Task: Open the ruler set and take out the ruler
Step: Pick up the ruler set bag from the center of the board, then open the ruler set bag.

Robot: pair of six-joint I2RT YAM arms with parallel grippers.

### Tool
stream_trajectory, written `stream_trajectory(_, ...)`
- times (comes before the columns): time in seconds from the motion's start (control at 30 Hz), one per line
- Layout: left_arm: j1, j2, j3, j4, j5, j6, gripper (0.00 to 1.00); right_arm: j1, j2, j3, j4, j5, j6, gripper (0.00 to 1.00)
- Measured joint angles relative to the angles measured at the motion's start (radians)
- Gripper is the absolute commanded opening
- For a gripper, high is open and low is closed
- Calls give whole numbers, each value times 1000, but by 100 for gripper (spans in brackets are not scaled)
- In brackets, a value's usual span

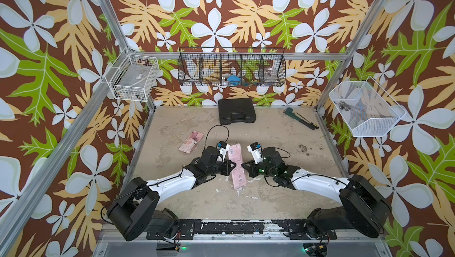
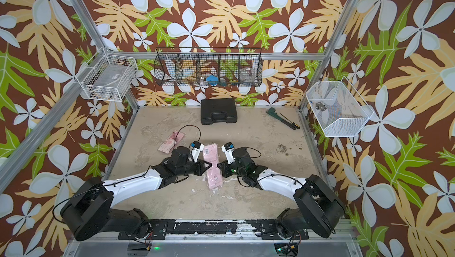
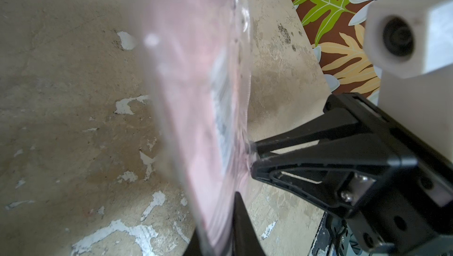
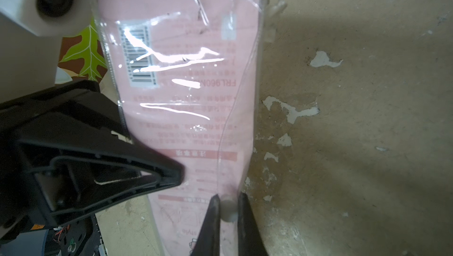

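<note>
The ruler set (image 1: 238,179) (image 2: 215,180) is a pink card in a clear plastic pouch, held at the table's middle between both arms. My left gripper (image 1: 232,165) (image 2: 209,164) (image 3: 220,242) is shut on one long edge of the pouch (image 3: 196,95). From the opposite side, my right gripper (image 1: 243,165) (image 2: 219,165) (image 4: 226,205) is shut on the other edge of the pouch (image 4: 186,83), with a small grey round stud (image 4: 228,209) between its fingers. I cannot make out the ruler inside the pouch.
A second pink packet (image 1: 191,141) lies on the table to the left. A black case (image 1: 236,111) stands at the back wall, with a wrench and screwdriver (image 1: 300,118) at the back right. Wire baskets (image 1: 231,67) hang on the walls.
</note>
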Motion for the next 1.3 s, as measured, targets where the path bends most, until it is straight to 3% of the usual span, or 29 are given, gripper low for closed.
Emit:
stream_trajectory(1.03, 14, 29, 6, 30, 30, 39, 0, -77, -23, 28, -91, -91, -43, 0)
stream_trajectory(1.3, 14, 37, 7, 46, 48, 41, 0, -142, -27, 8, -73, -222, -39, 0)
